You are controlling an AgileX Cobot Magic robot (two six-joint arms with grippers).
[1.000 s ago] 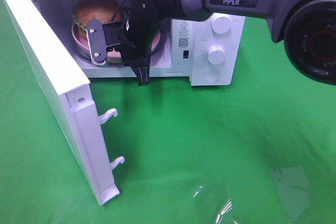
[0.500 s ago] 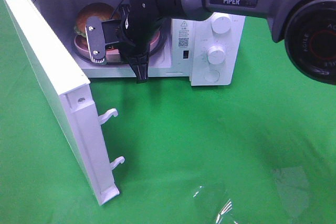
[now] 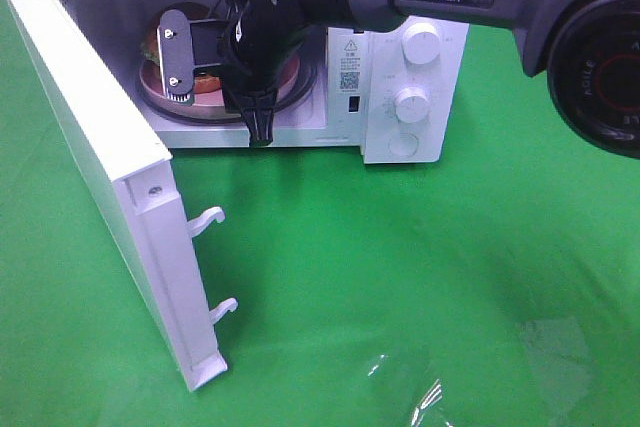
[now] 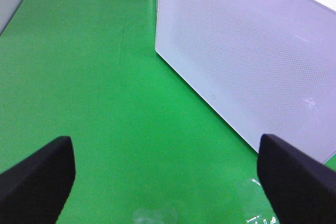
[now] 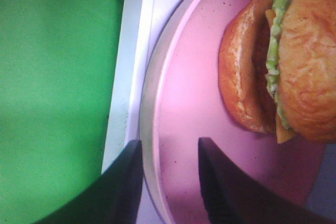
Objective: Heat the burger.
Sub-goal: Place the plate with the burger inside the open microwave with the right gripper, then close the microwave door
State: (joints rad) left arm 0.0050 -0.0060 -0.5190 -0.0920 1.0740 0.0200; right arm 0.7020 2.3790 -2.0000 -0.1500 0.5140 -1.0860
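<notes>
The burger (image 5: 294, 61), with golden bun and green lettuce, lies on a round pink plate (image 5: 199, 93) on the turntable inside the open white microwave (image 3: 400, 97). In the exterior high view the burger (image 3: 152, 45) is mostly hidden behind my right arm. My right gripper (image 5: 168, 182) reaches into the cavity, its jaws parted on either side of the plate's near rim, one finger outside and one over the plate. In that overhead view the right gripper (image 3: 220, 112) sits at the cavity's front. My left gripper (image 4: 165, 182) hangs open over the green cloth, holding nothing.
The microwave door (image 3: 100, 167) stands swung wide open toward the front left, its latch hooks sticking out; its white outer face (image 4: 247, 61) fills part of the left wrist view. Two knobs (image 3: 412, 102) are on the right panel. A clear plastic scrap (image 3: 410, 387) lies on the cloth at the front.
My right gripper has stayed in the microwave with the plate and burger, and its jaws have parted from shut. The left gripper has not moved.
</notes>
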